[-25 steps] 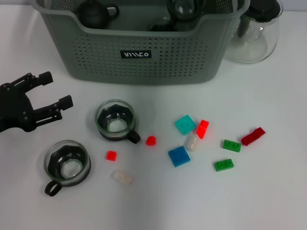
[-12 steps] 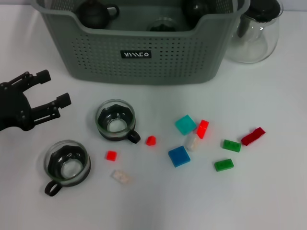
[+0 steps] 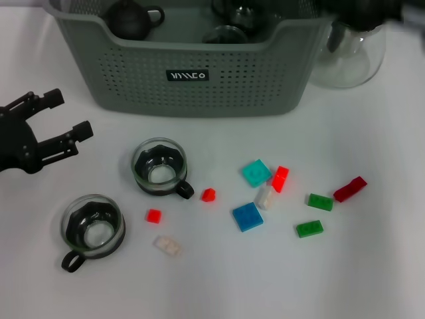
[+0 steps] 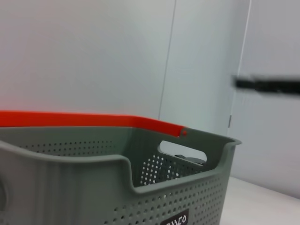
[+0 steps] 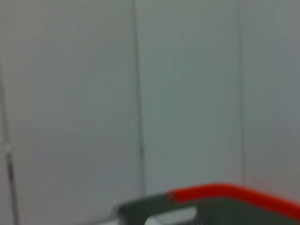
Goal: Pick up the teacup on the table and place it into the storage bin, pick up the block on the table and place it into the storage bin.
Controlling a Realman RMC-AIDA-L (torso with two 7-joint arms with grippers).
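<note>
Two glass teacups stand on the white table, one (image 3: 159, 166) near the middle and one (image 3: 93, 226) nearer the front left. Small blocks lie scattered to their right, among them a red one (image 3: 208, 195), a blue one (image 3: 248, 216) and a green one (image 3: 309, 228). Behind them stands the grey-green storage bin (image 3: 199, 80), which also shows in the lower part of the left wrist view (image 4: 117, 187). My left gripper (image 3: 70, 114) hovers open and empty left of the teacups. My right gripper (image 3: 362, 10) is a dark blur beyond the bin's right end.
Inside the bin lie a dark teapot (image 3: 131, 18) and glass cups (image 3: 226, 33). A clear glass pot (image 3: 350, 56) with a black lid stands right of the bin. The bin's rim (image 5: 225, 194) carries an orange-red edge in the right wrist view.
My right gripper has moved from over the bin's inside out to the right, above the glass pot. The left gripper has drifted slightly left and back.
</note>
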